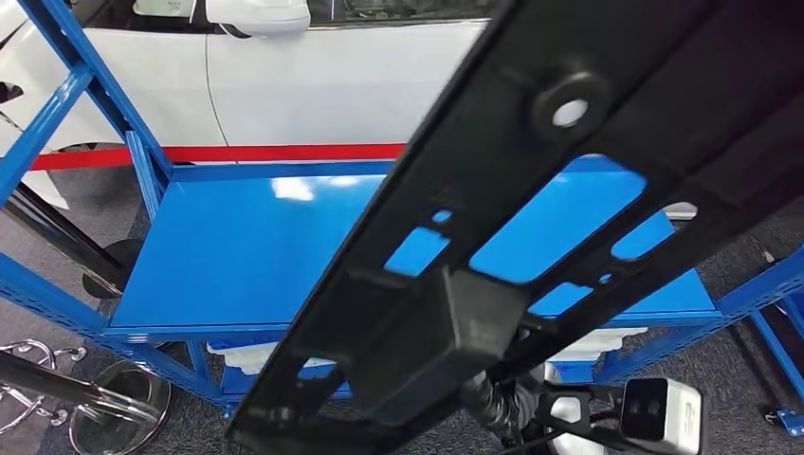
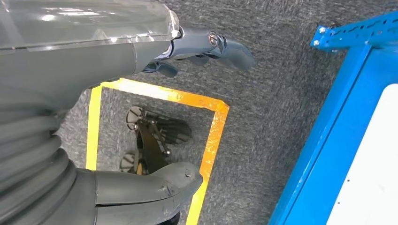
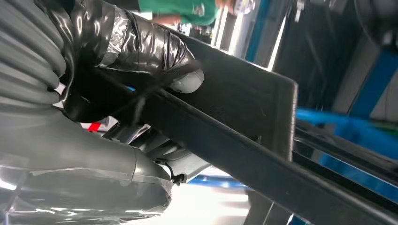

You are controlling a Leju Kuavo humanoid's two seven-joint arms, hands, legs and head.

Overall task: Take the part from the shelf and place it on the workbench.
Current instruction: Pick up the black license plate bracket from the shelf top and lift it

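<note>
A long, flat black plastic part (image 1: 531,218), matte and pierced with rounded slots, small square cut-outs and one round ringed hole, runs diagonally across the head view, raised above the glossy blue metal shelf (image 1: 237,256) and not resting on it. In the right wrist view the right hand (image 3: 136,70), its thumb wrapped in shiny black tape over a pale tip, grips the part's ribbed edge (image 3: 244,140), the fingers closed around it. The left hand (image 2: 187,51) hangs over grey speckled carpet (image 2: 277,93) marked with a yellow-orange taped rectangle (image 2: 213,136); its smooth grey fingers (image 2: 230,47) are spread loosely apart and hold nothing. The shelf's perforated blue uprights frame a bare painted deck. Behind it stands a white car body (image 1: 332,85) with a red stripe (image 1: 265,154) beneath.
</note>
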